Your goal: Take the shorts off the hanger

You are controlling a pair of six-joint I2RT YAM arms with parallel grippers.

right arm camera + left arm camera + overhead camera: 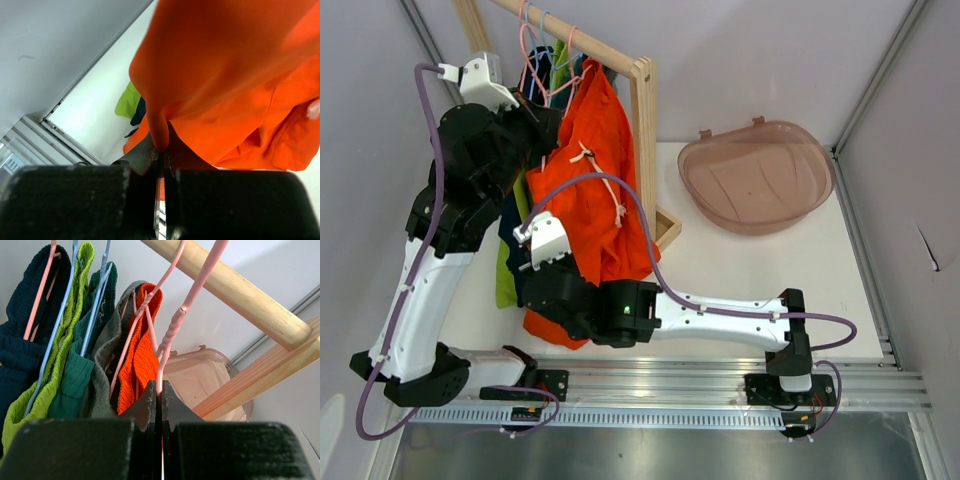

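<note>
Left pincer (159, 390): clenched on thin pink wire hanger (169, 332).
Right pincer (162, 152): clenched on fold of soft orange cloth shorts (240, 75).
Round wooden rail (235, 290): above left pincer.

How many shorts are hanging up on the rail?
5. From left to right in the left wrist view: dark navy shorts, lime green shorts, teal shorts, grey shorts, orange shorts. Another pair could be hidden behind them.
</note>
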